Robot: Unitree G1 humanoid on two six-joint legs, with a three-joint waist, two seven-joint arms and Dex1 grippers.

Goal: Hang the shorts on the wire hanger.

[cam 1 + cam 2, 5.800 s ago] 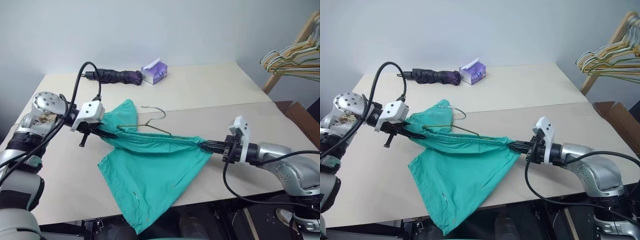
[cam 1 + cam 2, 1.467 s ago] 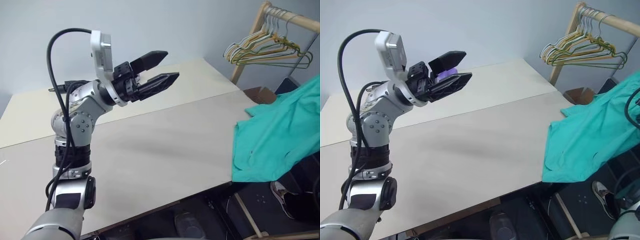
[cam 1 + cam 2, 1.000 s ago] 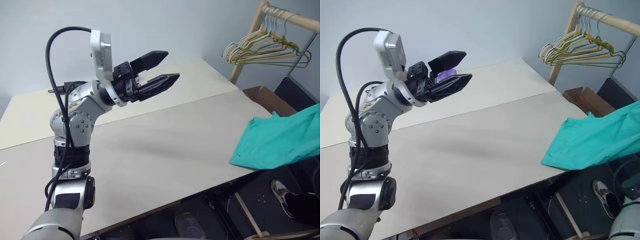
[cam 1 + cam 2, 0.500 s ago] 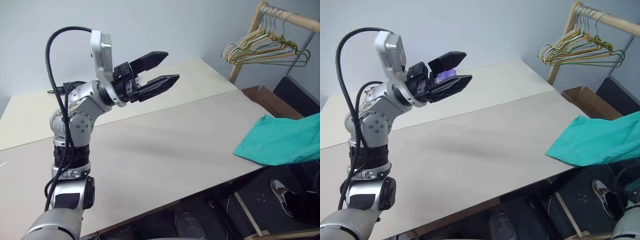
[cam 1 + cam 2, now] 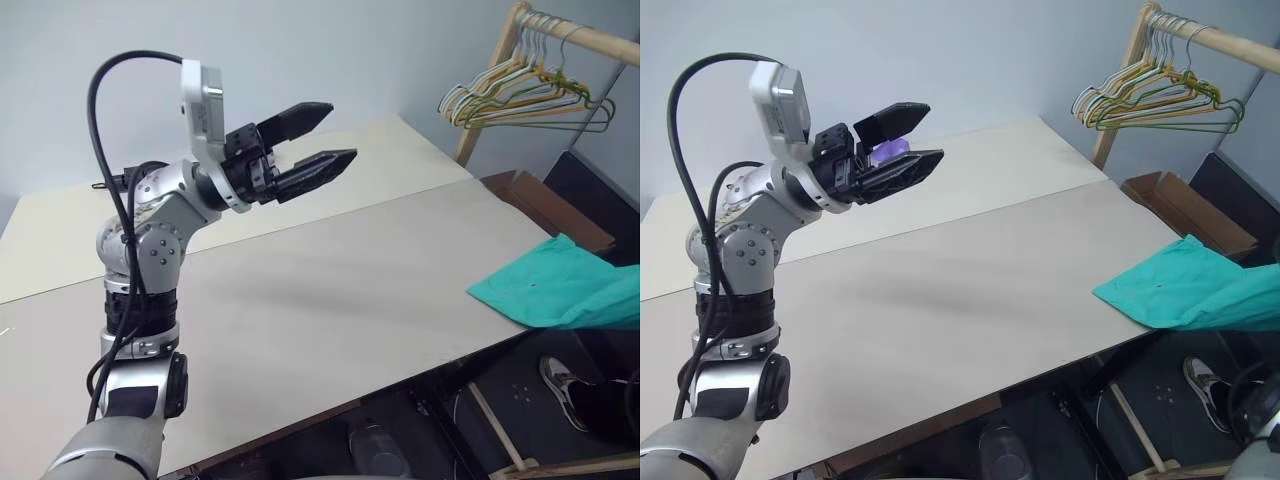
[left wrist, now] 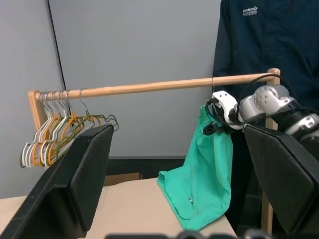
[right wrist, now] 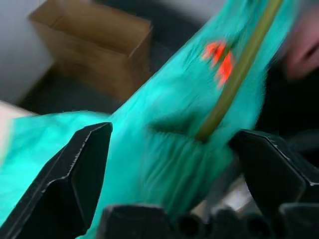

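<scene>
A wide, pale beige desk [image 5: 330, 290], its top made of two boards meeting along a long seam, stands against a plain grey-blue wall. Above its left half the left gripper [image 5: 318, 140] is raised in the air, its two black fingers spread apart with nothing between them. At the desk's right edge, the soft teal-green fabric shorts [image 5: 560, 290] trail one end over the near right corner, the rest hanging off beyond the edge. In the left wrist view they hang from the thin olive-gold wire hanger [image 7: 239, 69], whose hook rises to a round wooden rail [image 6: 149, 87] beyond the desk's right edge, with the lower hem resting on the corner of the desk. The right gripper [image 6: 213, 117] sits against the upper part of the shorts in that view; seen from its own wrist, its black fingers stand wide apart on either side of the green cloth and the wire, not closed on them. At the other end of the rail hangs a bunch of pale, multicoloured wire hangers [image 5: 1145, 95]. A brown cardboard box [image 5: 1190, 215] sits on the floor past the desk's far right corner, a small purple item [image 5: 890, 148] peeks between the left fingers, and a person in a dark navy jacket [image 6: 271, 45] stands behind the rail.
</scene>
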